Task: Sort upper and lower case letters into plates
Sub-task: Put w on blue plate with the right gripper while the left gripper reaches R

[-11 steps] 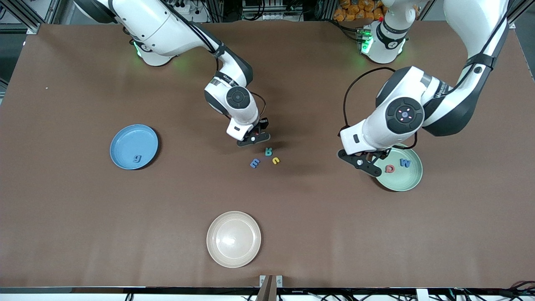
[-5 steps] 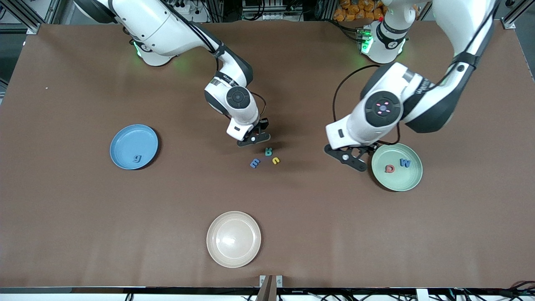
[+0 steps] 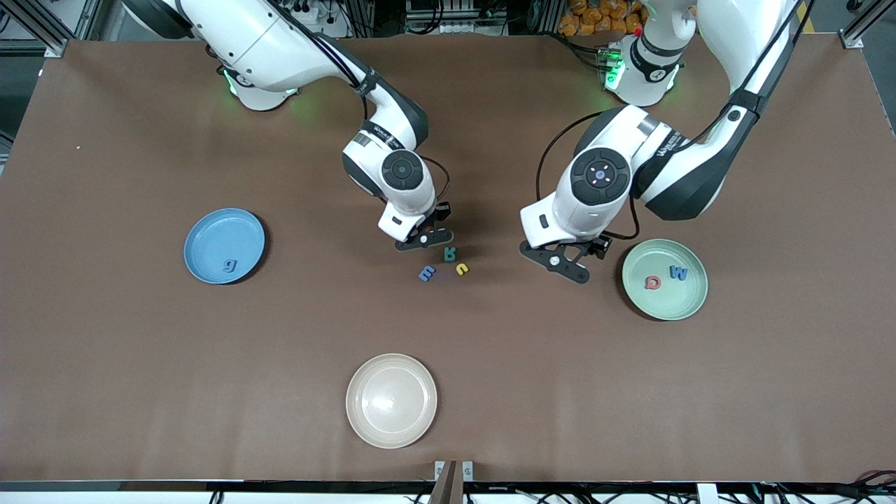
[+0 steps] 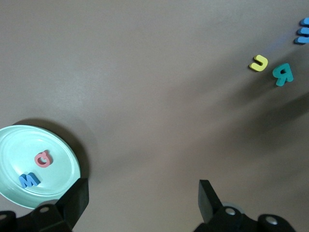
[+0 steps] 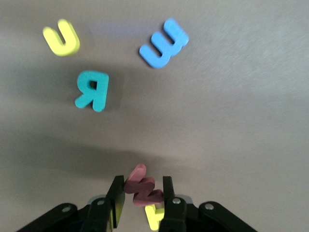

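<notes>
Four loose letters lie mid-table. The right gripper, over one of them, pinches a dark red letter, likely bound for the blue plate. The left gripper, fingers apart, hovers between them and the mint plate.

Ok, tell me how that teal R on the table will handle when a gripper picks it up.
The teal R looks like a thin flat foam cutout, so probably very light and slightly squashy. Lying flat on the table, it shouldn't roll. Set close beside a yellow letter, it may get nudged along with it.
</notes>
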Robot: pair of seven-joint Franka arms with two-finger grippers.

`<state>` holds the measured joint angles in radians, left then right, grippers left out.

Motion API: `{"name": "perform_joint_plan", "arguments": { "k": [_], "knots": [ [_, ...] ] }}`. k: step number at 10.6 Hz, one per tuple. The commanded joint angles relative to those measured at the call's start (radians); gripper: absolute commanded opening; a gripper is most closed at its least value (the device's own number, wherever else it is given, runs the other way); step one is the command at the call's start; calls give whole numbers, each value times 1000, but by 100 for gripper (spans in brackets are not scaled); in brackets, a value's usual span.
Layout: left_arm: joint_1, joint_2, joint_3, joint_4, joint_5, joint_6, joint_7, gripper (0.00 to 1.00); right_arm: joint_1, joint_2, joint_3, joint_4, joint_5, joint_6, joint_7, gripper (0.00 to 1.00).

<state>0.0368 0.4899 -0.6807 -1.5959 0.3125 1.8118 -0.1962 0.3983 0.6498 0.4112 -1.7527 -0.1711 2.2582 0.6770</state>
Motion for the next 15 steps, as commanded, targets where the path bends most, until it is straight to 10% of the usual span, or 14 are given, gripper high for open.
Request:
{"name": "perform_joint_plan", "arguments": {
  "k": [1, 9, 15],
  "knots": [
    [-12, -10, 39, 7, -62, 35, -12, 100, -67, -51, 26, 1, 22, -58, -2, 0],
    [-317, 62, 206, -6, -173, 271, -285, 100, -568, -177, -2, 2, 128, -363, -644, 0],
    [-661, 182, 456, 4, -231, 444, -543, 100, -612, -165, -181, -5, 88, -365, -812, 0]
  ]
}}
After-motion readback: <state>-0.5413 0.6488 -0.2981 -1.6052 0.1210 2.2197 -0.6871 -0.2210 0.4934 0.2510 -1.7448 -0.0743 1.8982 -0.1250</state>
